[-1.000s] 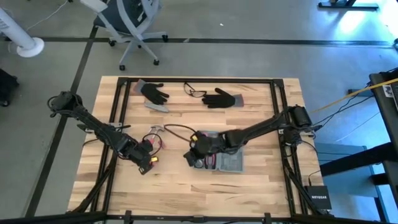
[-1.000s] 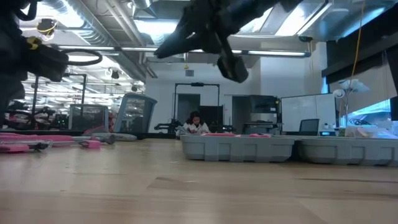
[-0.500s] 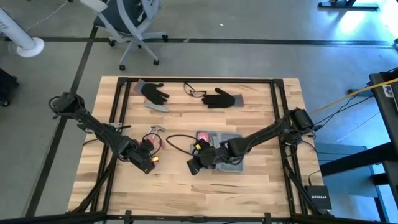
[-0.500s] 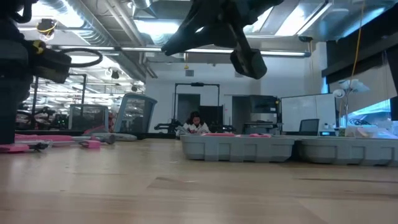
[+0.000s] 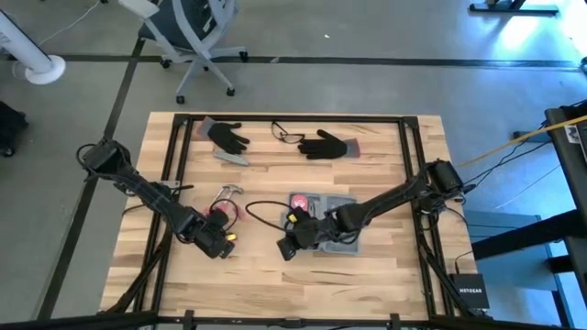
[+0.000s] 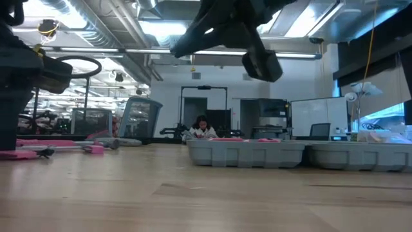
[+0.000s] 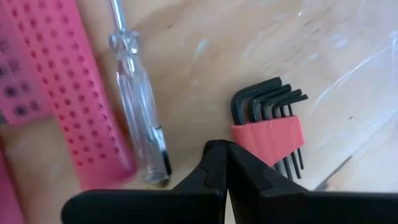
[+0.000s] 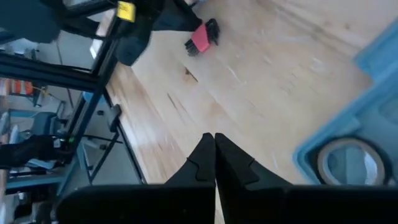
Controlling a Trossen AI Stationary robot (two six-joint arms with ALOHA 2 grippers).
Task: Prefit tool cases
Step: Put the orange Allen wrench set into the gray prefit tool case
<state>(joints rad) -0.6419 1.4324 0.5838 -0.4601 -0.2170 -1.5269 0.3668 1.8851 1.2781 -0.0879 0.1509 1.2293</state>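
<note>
Since a second ago, right gripper (image 5: 286,246) has slid off the tool case (image 5: 341,236), toward half past five, fingers together, empty. Left gripper (image 5: 220,243), closed, hovers beside a hex-key set (image 7: 268,127), shown by both wrist views. "NETGEAR" box (image 5: 473,291) sits off-table.

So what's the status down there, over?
Both hands shut, empty. Left hand over red hex key set; right hand at tool case edge. Case open, nothing blocking.
</note>
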